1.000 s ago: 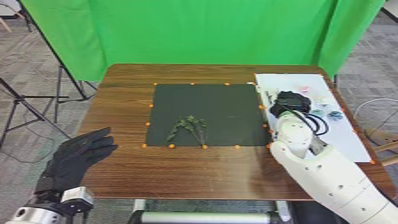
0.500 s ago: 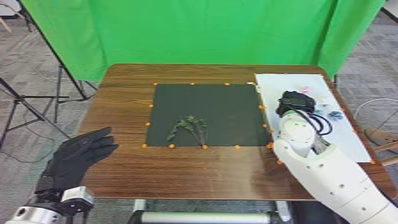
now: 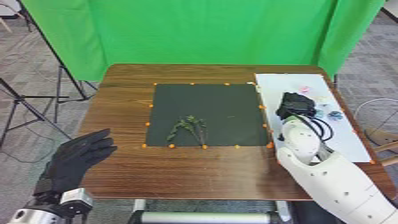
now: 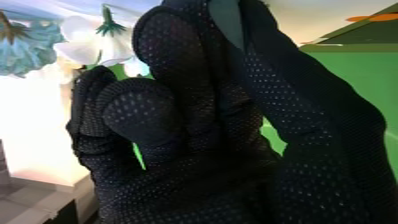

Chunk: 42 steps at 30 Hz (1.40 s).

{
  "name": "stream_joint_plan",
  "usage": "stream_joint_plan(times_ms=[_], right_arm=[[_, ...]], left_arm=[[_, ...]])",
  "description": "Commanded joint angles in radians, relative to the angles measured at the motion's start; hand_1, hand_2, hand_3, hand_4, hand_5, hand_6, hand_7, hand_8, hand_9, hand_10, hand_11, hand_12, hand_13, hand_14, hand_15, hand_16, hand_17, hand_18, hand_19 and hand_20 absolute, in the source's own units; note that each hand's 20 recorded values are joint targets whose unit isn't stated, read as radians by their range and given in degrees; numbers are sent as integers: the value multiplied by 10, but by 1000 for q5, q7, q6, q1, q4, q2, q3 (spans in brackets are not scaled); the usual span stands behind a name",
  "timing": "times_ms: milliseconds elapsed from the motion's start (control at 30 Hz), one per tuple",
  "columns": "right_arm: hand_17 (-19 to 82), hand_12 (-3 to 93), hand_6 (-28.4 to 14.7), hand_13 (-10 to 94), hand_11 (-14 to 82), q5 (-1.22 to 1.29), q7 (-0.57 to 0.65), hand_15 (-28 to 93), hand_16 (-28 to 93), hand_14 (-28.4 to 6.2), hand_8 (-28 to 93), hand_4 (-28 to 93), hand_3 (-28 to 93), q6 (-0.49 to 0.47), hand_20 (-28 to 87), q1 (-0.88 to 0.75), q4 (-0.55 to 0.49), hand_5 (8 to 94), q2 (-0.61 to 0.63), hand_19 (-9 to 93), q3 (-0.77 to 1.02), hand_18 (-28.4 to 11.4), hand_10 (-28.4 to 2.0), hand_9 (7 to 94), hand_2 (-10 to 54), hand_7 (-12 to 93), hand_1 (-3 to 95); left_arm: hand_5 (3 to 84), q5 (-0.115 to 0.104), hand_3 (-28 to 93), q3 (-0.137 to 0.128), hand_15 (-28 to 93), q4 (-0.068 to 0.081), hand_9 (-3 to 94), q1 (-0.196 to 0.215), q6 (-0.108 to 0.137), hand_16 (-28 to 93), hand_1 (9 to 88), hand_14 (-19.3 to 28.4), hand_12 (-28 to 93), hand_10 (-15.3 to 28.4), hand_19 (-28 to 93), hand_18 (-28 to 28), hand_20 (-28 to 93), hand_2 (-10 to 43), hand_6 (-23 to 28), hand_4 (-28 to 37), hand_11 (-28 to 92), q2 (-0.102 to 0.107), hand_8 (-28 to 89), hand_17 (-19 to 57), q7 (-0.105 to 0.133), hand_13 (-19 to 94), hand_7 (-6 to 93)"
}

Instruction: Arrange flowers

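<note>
Clearly, the flowers came first: a pink bloom [image 3: 305, 90] and a blue bloom [image 3: 335, 115] lay on the white sheet [image 3: 351, 142], at the robot's right. From where I stood, the next move seemed to turn on the right hand [image 3: 296, 105] being much the nearer one, with the blue bloom off to its right and the pink one just beyond it. Whether that hand was grasping anything, I couldn't tell. The leafy sprigs [image 3: 189, 125] lay on the dark mat [image 3: 209, 100], their long axis running roughly away from the robot. Far over at the left, the left hand [image 3: 71, 159] was loosely spread, holding nothing. Up close, the right wrist view gave what the head view hardly did: a white flower [image 4: 80, 50] with its green base and stem, beside ruffled blue petals.
</note>
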Motion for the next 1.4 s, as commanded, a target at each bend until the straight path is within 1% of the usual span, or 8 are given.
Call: stream_joint_plan(times_ms=[33,367,567,733,900,1000,1133,1400], right_arm=[[362,337,-33,744,427,-23,-37,747,276,-101,247,-282,783,71,224,3,-46,821,28,924,-28,-262,-133,827,-69,298,516],[362,343,-34,746,425,-58,-79,749,282,-101,252,-283,790,130,237,70,-92,825,48,921,-72,-263,-134,832,-72,295,516],[363,344,-35,746,425,-61,-106,750,284,-102,253,-283,792,158,244,61,-159,826,70,920,-96,-263,-136,833,-74,292,516],[366,341,-36,749,421,-90,-50,748,283,-105,256,-274,800,188,247,88,-157,829,75,919,-149,-268,-137,837,-81,288,513],[358,263,-44,735,436,-37,20,723,261,-126,165,-226,785,4,188,102,-130,810,29,921,-107,-282,-158,813,-37,296,407],[324,237,-106,639,421,2,59,745,232,-182,-51,-203,767,-100,123,111,-87,740,-4,906,-79,-284,-219,718,14,258,294],[316,227,-145,596,397,33,101,757,216,-212,-56,-205,744,-178,89,112,-24,701,-35,904,-47,-284,-261,666,25,211,264],[316,222,-167,575,390,46,137,765,199,-227,-48,-209,716,-222,53,81,18,695,-50,910,-20,-284,-276,644,37,182,237]], left_arm=[[445,-17,822,-6,566,-8,382,43,23,-118,263,284,92,217,576,218,153,59,136,-145,346,11,-83,-95,29,279,131],[445,-28,822,-4,566,-8,382,51,36,-118,261,284,92,216,576,218,153,59,136,-145,346,32,-83,-95,49,276,131],[445,-1,823,-12,566,-10,381,45,18,-117,261,284,91,216,576,217,154,59,136,-146,346,-3,-83,-94,15,276,132],[444,3,824,-10,566,-9,379,39,13,-117,260,284,91,215,576,216,154,58,134,-146,349,-5,-83,-94,10,275,133],[444,6,825,-9,567,-9,379,35,13,-117,260,283,91,214,576,217,154,57,134,-146,350,-6,-84,-94,10,274,135],[445,12,825,0,567,-5,379,17,6,-117,260,284,90,215,576,217,154,57,135,-147,350,-10,-85,-94,0,274,135],[445,20,826,6,567,-3,380,6,-2,-118,260,284,89,215,576,217,154,56,135,-147,350,-16,-85,-94,-3,274,135],[445,15,826,-2,568,-4,380,14,1,-118,260,284,89,215,576,217,154,57,135,-148,350,-17,-84,-94,-3,275,133]])
